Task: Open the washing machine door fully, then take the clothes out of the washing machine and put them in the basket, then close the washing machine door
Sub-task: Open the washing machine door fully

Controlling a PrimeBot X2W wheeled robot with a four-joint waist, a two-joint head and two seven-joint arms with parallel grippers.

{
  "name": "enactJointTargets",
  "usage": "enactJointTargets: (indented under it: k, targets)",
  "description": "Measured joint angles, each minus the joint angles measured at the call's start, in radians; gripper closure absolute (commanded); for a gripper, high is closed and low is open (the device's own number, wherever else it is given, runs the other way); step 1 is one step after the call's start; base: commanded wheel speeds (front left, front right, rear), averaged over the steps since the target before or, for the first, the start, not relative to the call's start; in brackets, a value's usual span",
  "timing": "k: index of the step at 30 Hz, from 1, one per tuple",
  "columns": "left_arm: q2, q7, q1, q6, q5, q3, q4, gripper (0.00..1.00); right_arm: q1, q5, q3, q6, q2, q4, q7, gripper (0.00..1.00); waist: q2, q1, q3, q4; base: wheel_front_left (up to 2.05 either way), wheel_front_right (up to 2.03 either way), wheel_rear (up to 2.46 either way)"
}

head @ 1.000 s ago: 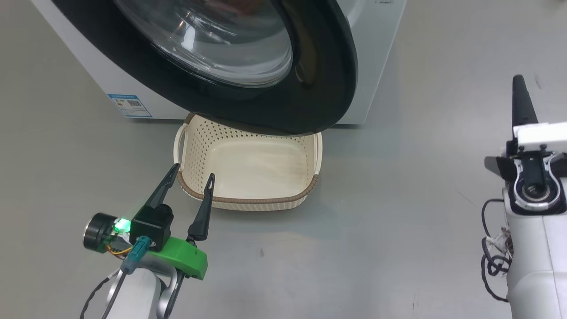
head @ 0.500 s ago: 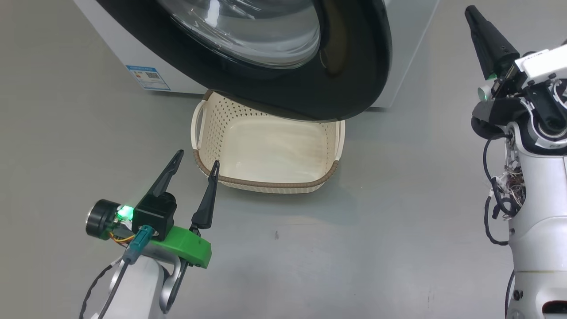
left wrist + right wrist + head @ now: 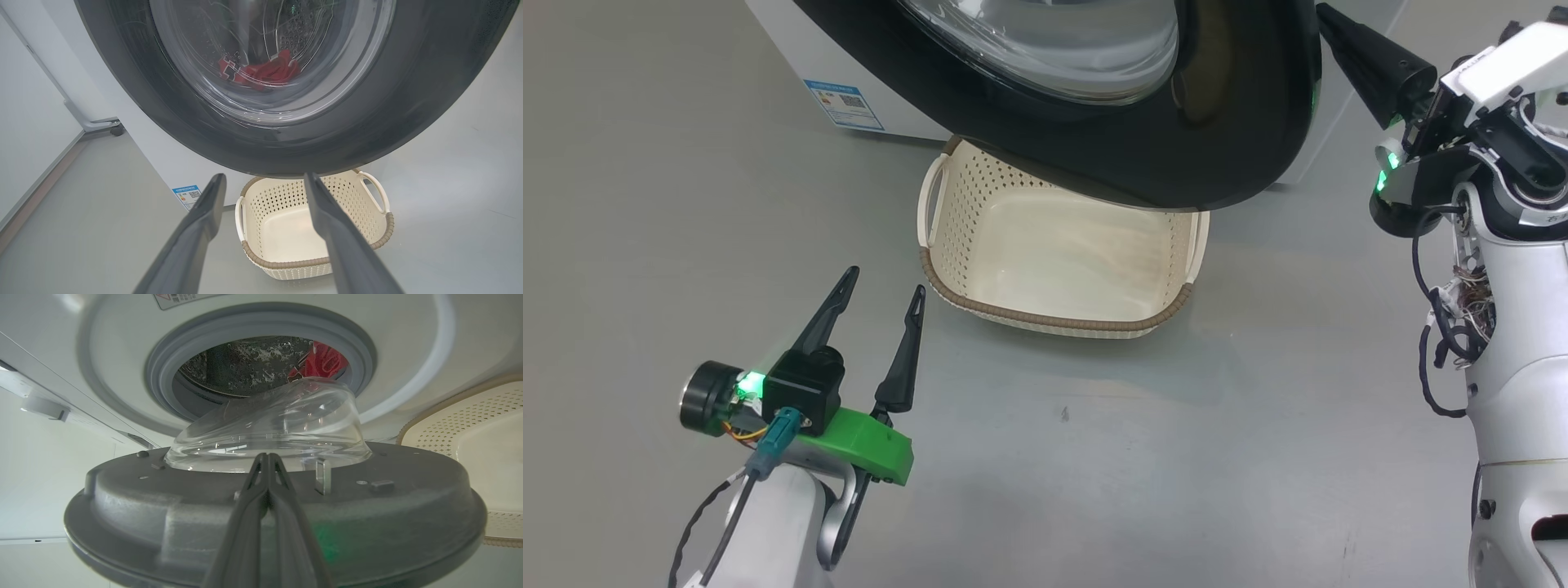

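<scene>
The washing machine door (image 3: 1241, 122), a glossy black ring around a glass bowl, stands partly open over the cream basket (image 3: 1062, 322) on the floor. The white washing machine (image 3: 792, 33) is behind it. Red clothes (image 3: 322, 361) lie in the steel drum and also show through the glass as clothes (image 3: 265, 73). My right gripper (image 3: 1327, 15) is shut and empty, with its tips at the door's free right edge. In the right wrist view this right gripper (image 3: 265, 457) points at the door's grey inner face (image 3: 408, 506), below the bowl. My left gripper (image 3: 885, 282) is open and empty, left of the basket.
A blue label (image 3: 843, 104) is stuck low on the machine's front. The grey gasket (image 3: 163, 375) rings the drum opening. A white wall and a wheeled white frame (image 3: 116, 130) stand to the machine's left. Bare grey floor lies around the basket.
The camera has shifted, sliding the whole scene to the right. My right gripper has gone from out at the side to the door's right edge. The left arm has held still.
</scene>
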Motion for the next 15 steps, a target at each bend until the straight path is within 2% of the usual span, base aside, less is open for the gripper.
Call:
enactJointTargets:
  k: [15]
  targets:
    - [-0.002, 0.000, -0.001, 0.012, -0.014, 0.002, 0.000, 0.00, -0.009, 0.033, 0.012, 0.002, -0.016, 0.038, 0.098, 1.00, 0.0000, 0.0000, 0.000, 0.012, 0.00, 0.00, 0.00]
